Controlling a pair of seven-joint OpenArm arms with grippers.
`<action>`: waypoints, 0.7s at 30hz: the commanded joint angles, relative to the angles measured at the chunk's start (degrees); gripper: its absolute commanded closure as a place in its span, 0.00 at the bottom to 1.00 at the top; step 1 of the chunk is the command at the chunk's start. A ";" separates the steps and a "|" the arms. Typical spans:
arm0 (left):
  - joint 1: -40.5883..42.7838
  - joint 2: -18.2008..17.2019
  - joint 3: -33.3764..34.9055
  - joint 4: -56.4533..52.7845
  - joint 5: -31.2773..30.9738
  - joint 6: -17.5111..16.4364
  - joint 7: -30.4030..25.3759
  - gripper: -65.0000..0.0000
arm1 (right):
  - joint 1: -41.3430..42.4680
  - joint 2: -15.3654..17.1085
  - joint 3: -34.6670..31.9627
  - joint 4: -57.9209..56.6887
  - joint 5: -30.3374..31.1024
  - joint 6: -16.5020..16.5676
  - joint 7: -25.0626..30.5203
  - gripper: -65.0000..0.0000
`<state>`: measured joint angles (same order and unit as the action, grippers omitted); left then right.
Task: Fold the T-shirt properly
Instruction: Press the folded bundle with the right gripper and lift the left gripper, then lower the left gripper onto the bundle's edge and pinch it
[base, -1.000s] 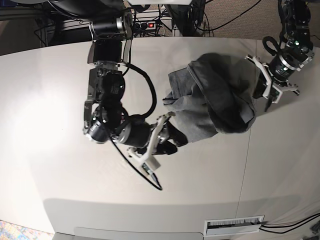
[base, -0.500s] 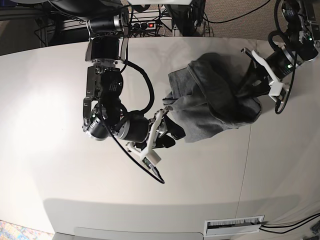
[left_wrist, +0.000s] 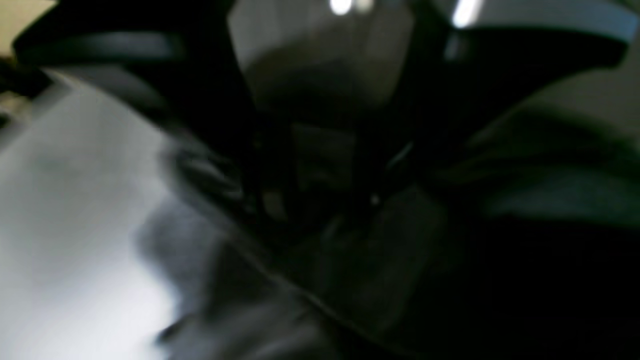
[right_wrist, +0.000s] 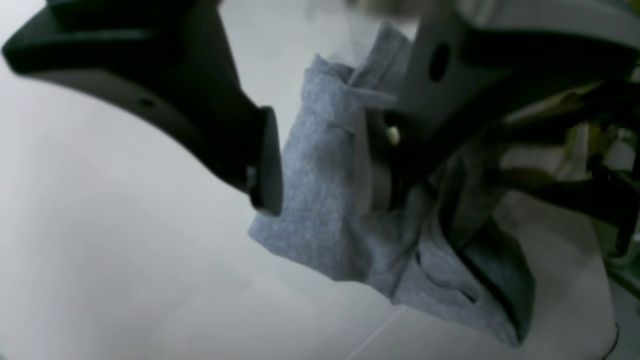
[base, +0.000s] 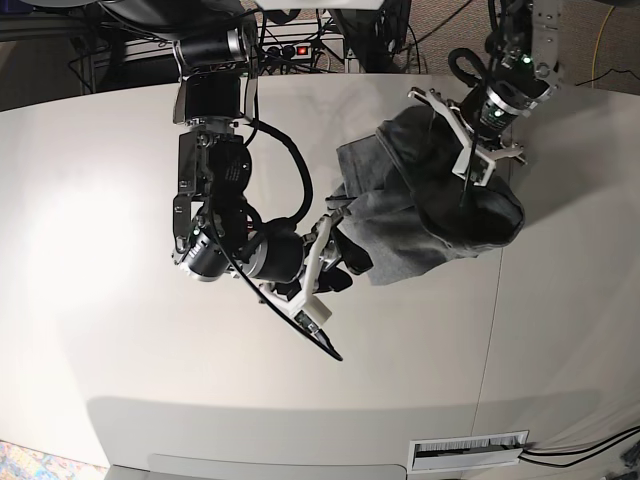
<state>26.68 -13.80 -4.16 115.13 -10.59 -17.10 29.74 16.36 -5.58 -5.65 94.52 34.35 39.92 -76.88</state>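
base view: your table (base: 120, 330) carries the t-shirt (base: 430, 220), bunched in a grey heap right of centre. your right gripper (base: 322, 262) sits at its near-left edge, jaws spread, cloth between them but unpinched. your left gripper (base: 462, 148) hovers over the far-right folds, jaws spread.

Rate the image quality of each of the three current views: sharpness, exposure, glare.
Left wrist view: heavily motion-blurred and dark, little readable beyond pale table. Right wrist view: the T-shirt fairly sharp with visible knit, right pincer fingers near the lens soft. Base view: sharpest, evenly lit, bright glare on the table's left, wide-angle curving of the table edges; left pincer readable.
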 joint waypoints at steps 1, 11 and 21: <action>-0.15 -0.17 0.83 1.16 1.81 1.97 -1.68 0.66 | 1.40 -0.26 -0.02 1.05 1.18 0.08 1.49 0.61; -0.15 -0.20 12.09 4.39 29.14 22.36 2.16 0.66 | 1.40 -0.28 -0.02 1.05 1.18 0.08 1.70 0.61; 0.33 -0.33 13.05 10.16 23.23 23.04 5.81 0.65 | 1.40 -0.28 -0.02 1.05 1.18 0.08 1.88 0.61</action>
<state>27.09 -14.00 8.95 124.18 12.14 5.48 36.91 16.34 -5.61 -5.65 94.52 34.46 39.92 -76.47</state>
